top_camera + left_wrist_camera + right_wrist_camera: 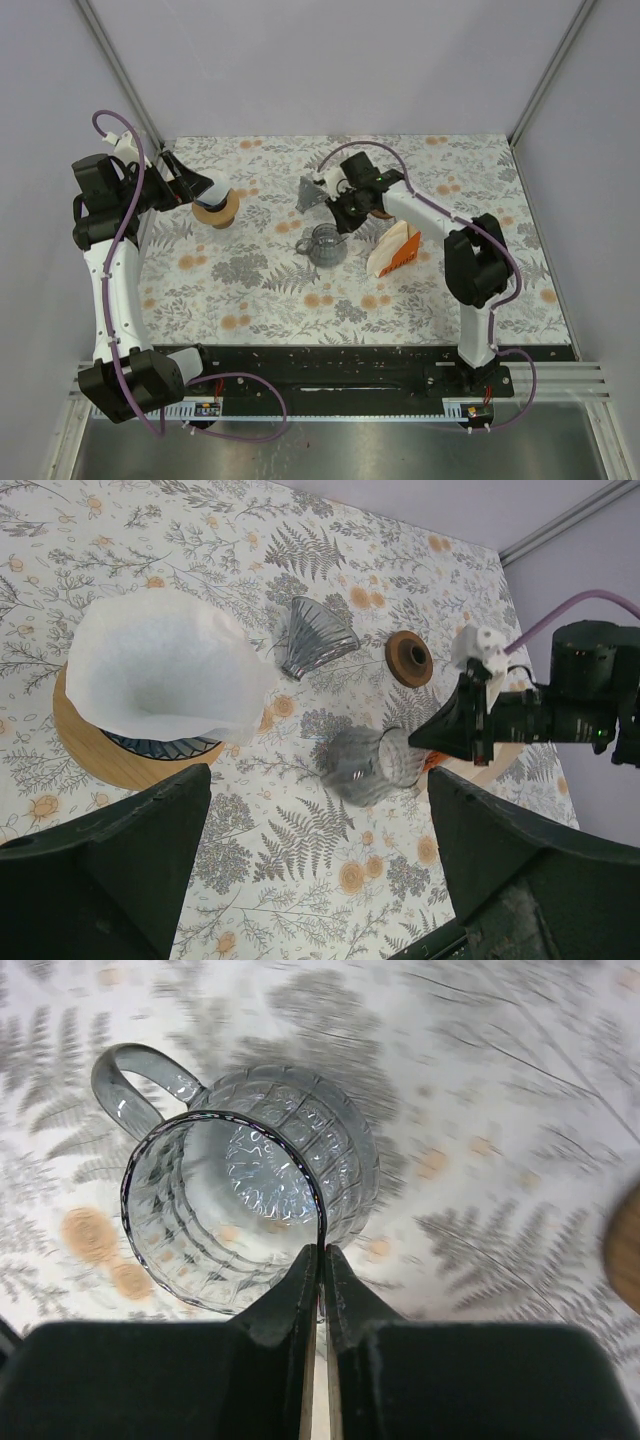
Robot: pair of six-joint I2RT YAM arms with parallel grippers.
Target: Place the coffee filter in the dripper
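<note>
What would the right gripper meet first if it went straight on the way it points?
The glass mug: the right gripper seems closed on its rim, with the tablecloth probably next below.

The left arm reaches along the table's [500,300] left edge, left gripper [318,780] spread wide. The right arm stretches mid-table, right gripper [322,1260] pinched on the glass mug's [250,1180] rim.

Coffee filter [160,665] is white, mug [250,1200] smoky grey, tablecloth [260,290] orange-grey floral.
</note>
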